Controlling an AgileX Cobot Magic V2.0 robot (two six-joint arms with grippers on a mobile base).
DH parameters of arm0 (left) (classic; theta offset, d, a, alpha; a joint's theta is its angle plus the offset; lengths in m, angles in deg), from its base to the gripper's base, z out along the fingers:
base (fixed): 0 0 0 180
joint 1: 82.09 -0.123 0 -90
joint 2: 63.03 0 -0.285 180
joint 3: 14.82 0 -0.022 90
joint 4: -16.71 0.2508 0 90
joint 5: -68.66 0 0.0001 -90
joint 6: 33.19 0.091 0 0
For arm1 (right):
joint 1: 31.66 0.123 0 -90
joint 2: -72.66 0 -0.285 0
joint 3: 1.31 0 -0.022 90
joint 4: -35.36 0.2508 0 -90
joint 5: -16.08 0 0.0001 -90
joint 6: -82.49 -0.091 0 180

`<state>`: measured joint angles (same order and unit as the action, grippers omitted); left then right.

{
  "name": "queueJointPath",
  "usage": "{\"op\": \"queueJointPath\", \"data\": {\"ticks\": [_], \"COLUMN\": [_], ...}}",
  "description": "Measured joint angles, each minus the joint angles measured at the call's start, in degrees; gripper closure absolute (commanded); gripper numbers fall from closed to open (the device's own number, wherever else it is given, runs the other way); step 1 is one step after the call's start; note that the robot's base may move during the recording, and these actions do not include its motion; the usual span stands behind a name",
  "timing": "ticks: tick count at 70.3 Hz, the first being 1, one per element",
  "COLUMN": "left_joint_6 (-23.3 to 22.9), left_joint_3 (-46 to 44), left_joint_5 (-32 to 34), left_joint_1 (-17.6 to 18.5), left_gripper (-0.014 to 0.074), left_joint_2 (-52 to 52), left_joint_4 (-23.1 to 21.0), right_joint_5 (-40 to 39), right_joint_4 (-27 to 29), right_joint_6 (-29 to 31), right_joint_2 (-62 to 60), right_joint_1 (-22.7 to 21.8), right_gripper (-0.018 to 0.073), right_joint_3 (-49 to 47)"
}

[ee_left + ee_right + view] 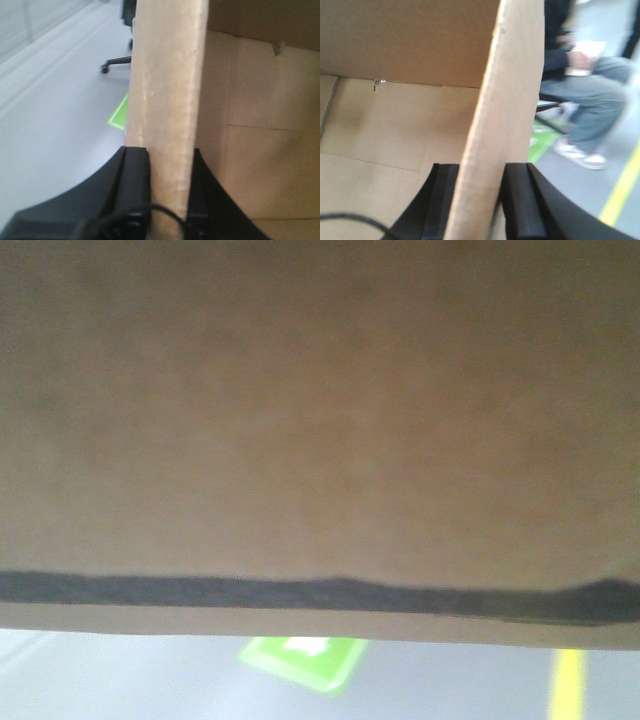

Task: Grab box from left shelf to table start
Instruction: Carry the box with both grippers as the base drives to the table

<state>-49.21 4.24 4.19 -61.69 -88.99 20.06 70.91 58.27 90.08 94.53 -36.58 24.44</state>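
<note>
The brown cardboard box [320, 420] fills nearly the whole front view, with a black printed band along its lower edge. In the left wrist view my left gripper [167, 192] is shut on the box's upright side wall [167, 90], one black finger on each face. In the right wrist view my right gripper [480, 202] is likewise shut on the opposite wall [507, 100]. Both wrist views look into the box's bare brown interior. The left shelf and the table are out of view.
Grey floor lies below the box, with a green floor marking [300, 660] and a yellow line [568, 685]. An office chair base [117, 62] stands off to the left. A seated person in grey trousers [585, 85] is close on the right.
</note>
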Motion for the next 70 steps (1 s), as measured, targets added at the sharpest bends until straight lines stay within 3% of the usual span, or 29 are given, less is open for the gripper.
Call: {"op": "queueJointPath", "data": {"ticks": [70], "left_joint_6": [0.0], "left_joint_3": [0.0], "left_joint_5": [0.0], "left_joint_1": [0.0], "left_gripper": [0.0687], "left_joint_2": [0.0], "left_joint_4": [0.0], "right_joint_5": [0.0], "right_joint_4": [0.0], "right_joint_6": [0.0], "right_joint_2": [0.0], "right_joint_1": [0.0], "right_gripper": [0.0501], "right_joint_3": [0.0]}}
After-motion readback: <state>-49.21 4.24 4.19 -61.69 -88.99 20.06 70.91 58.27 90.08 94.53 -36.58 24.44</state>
